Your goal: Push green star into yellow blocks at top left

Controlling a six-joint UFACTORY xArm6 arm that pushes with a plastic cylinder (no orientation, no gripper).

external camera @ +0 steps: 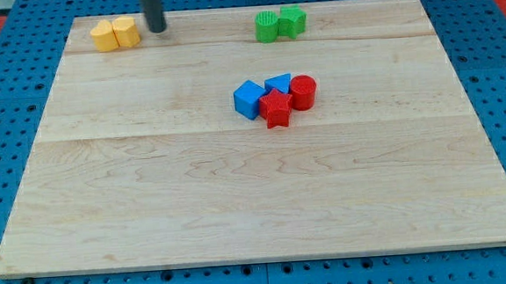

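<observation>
The scene was lit brightly and evenly, apparently from overhead. Only short, soft shadows were cast beside the blocks on the wooden board [256,186]. No strong glare was seen on the pale wood. The rod [152,9] was rendered slightly blurred, and block edges were softened by low resolution.

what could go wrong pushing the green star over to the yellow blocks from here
1. My tip sits just right of the yellow blocks, on the wrong side; it must circle behind the green star without nudging the yellows.
2. The green star touches the other green block on its left, so a leftward push likely drags both.
3. Both pairs sit near the board's top edge; a skewed push could slide one off.
</observation>
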